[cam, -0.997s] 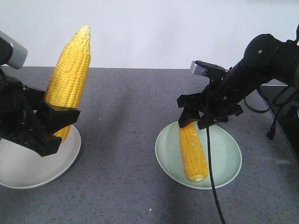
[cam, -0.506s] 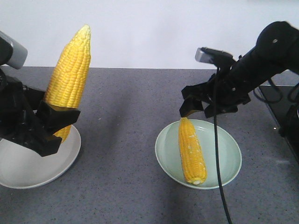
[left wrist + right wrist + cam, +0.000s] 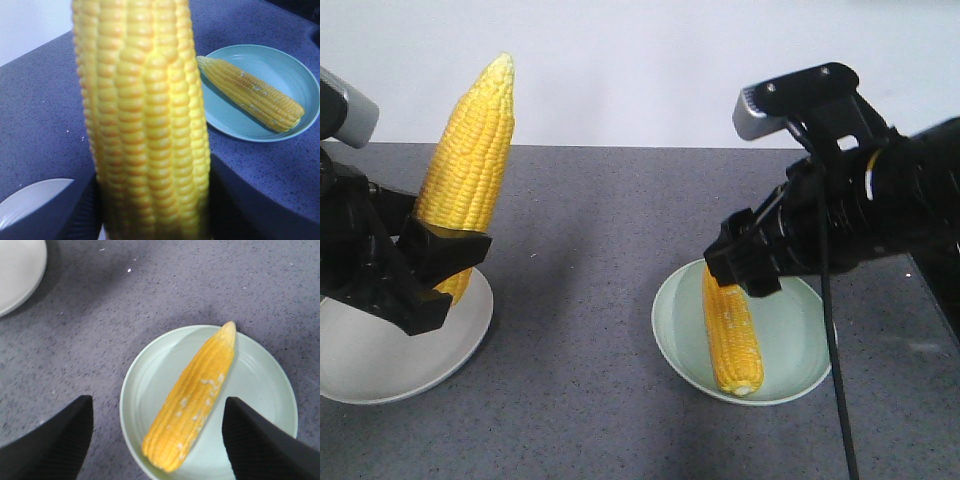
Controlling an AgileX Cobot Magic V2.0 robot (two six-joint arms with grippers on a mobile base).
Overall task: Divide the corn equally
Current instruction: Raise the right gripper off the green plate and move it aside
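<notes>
Corn cob point(image 3: 194, 402) lies delivered on the green plate point(image 3: 260, 390) beneath the spread, empty right gripper point(image 3: 157, 440); left gripper point(image 3: 425, 262) clamps another cob point(image 3: 468, 165) upright above, seemingly, the white plate point(image 3: 380, 360), unplaced.

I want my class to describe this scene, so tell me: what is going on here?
A two-armed robot is sharing out corn. Its left gripper holds a large yellow corn cob upright, tip up, above a white round plate. A second, smaller yellow cob lies flat in a pale green round plate on the grey speckled table. The right gripper hangs open above that plate, holding nothing.
</notes>
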